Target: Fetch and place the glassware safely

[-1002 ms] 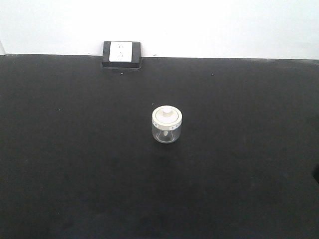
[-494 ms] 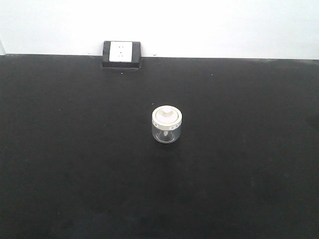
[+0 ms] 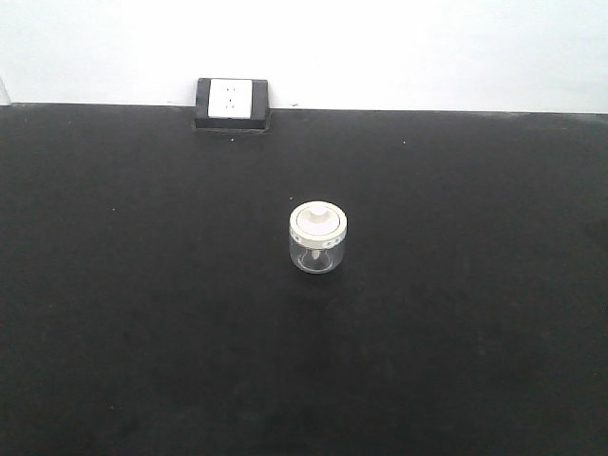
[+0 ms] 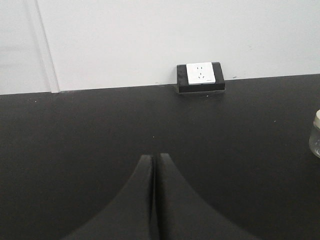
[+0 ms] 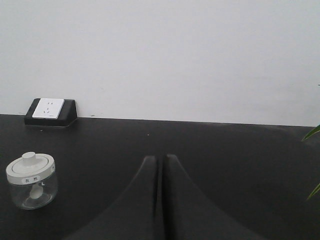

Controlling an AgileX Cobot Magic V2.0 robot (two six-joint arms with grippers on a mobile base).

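While both grippers (image 4: 152, 165) (image 5: 161, 165) sit pressed together, the glass jar (image 3: 318, 237) stands upright, knob up.

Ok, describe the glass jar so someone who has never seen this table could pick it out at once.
Start at the black table that runs up to the white wall, where a socket box sits at the far edge. Come forward from that box, slightly right, to the middle of the table: the glass jar stands there alone, upright. It is squat and clear, with a round off-white lid and central knob.
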